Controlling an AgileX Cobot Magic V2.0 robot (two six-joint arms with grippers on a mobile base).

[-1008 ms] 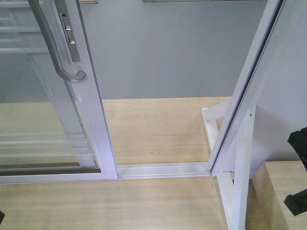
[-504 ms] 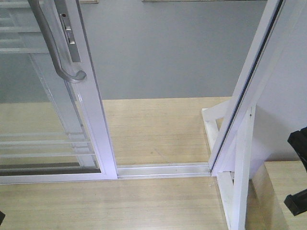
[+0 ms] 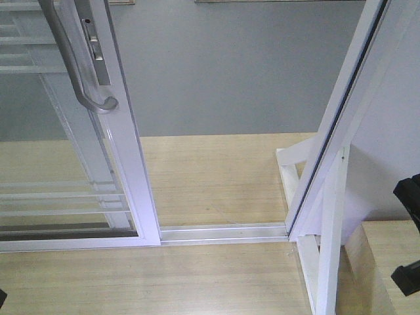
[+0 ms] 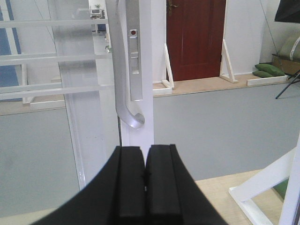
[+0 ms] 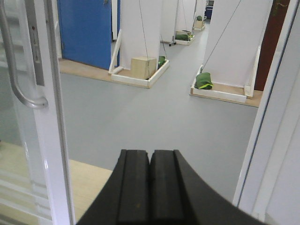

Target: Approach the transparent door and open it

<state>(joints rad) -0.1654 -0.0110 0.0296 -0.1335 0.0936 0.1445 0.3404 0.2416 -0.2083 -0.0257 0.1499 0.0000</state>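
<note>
Straight ahead of the left gripper [image 4: 146, 176], clenched on nothing, stands the transparent door [image 4: 89, 93], its handle [image 4: 126, 101] just above and apart. Right gripper [image 5: 150, 180] is clenched empty too, door to its left.

The tall clear-glass sliding door in its glossy white frame [image 3: 125, 164] is cut off by the top and left edges of the front view, so its upper part is not seen. The top of the grey curved pull handle [image 3: 79, 72] is cropped there too, as it is in both wrist views. In the front view only 2 black fragments of the right arm [image 3: 410, 197] are seen at the right edge. The small red mark on the grey lock plate [image 4: 134, 33] is too small to be read.
</note>
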